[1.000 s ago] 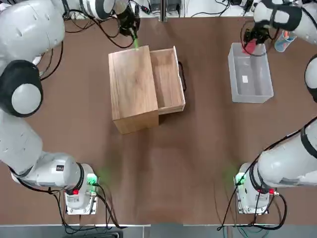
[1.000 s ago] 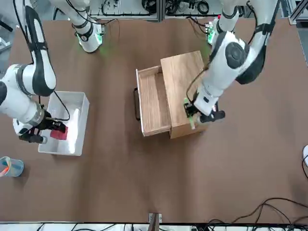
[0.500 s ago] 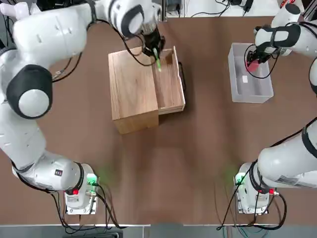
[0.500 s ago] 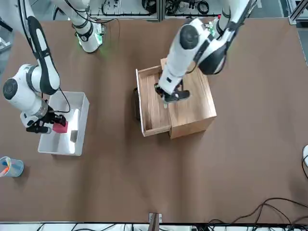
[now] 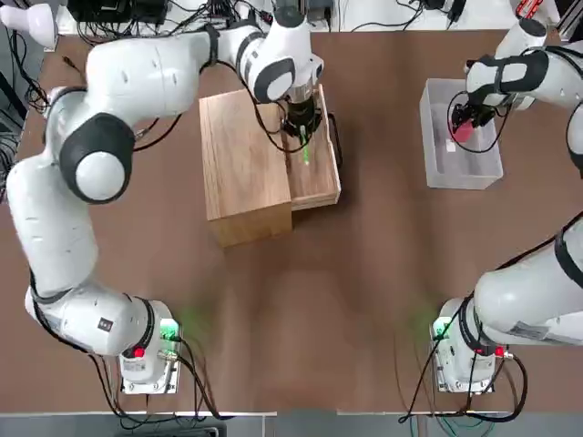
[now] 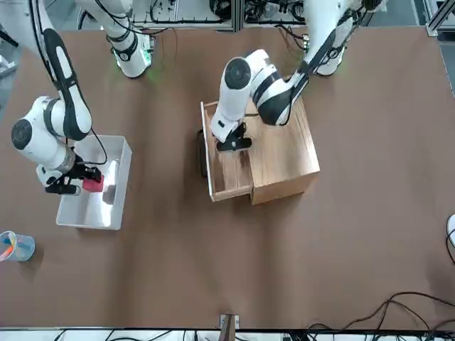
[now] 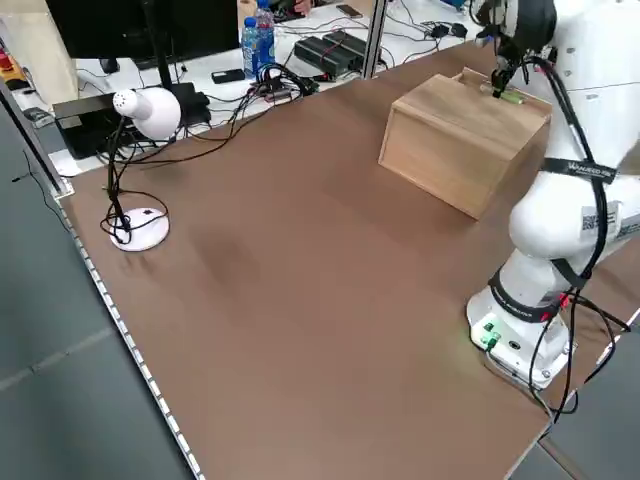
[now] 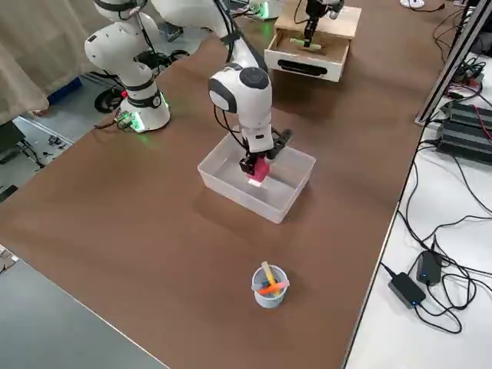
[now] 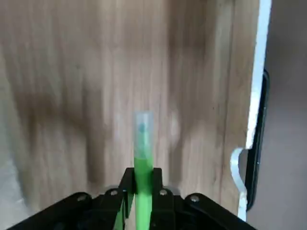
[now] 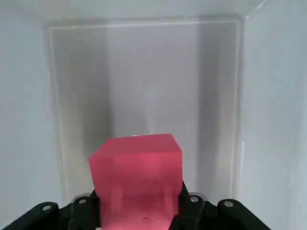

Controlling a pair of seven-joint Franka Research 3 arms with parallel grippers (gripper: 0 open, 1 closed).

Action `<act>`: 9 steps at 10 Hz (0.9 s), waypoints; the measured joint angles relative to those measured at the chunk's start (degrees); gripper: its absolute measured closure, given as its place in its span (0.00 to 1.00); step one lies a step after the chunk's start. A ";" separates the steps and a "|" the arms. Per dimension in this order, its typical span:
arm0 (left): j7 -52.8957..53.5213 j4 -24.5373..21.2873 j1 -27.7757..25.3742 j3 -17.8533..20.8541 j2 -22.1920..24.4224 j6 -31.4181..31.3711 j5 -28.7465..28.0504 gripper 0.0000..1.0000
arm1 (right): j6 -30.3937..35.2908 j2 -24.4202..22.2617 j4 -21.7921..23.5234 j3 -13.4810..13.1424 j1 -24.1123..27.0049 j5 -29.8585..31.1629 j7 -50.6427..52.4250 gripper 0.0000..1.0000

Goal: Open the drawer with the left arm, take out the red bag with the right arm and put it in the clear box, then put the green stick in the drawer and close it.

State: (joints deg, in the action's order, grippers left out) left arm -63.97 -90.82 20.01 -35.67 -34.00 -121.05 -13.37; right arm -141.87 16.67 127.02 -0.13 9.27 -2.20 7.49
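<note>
Right now both arms are busy. The left end effector (image 5: 303, 137) hangs over the open drawer (image 5: 314, 173), pinching the green stick (image 9: 142, 153) between its fingers, so that the rod juts out past the fingertips toward the drawer's wooden floor. In the wrist view the stick's free tip looks close to the floor, though whether it touches is hard to tell. The drawer stands pulled out of the light-wood cabinet (image 5: 241, 164), its black bar handle (image 5: 337, 141) on the outer side.

Over at the far right of the table (image 5: 364, 273), the right end effector (image 5: 460, 123) is down inside the clear box (image 5: 492, 168), clamped on the red bag (image 10: 136, 172); the bag sits low between the walls, apparently not yet let go. A small blue cup (image 8: 269, 287) of pens stands on the table near the box.

The stick looks stiff, light and smooth, so a grip near one end, as here, lets it swing or slip; lowering it nearly flat before release should keep it from rolling or bouncing. The bag looks soft and light, squeezed at its middle, and should drop without harm once the fingers part.
</note>
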 joint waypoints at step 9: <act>4.14 2.44 -2.81 4.84 10.34 12.47 -0.93 0.00 | 3.35 0.43 -5.28 0.16 0.30 0.01 -0.12 0.00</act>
State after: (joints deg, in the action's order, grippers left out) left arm -59.83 -88.38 17.20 -30.83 -23.67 -108.58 -14.30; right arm -138.53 17.10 121.74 0.02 9.57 -2.18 7.37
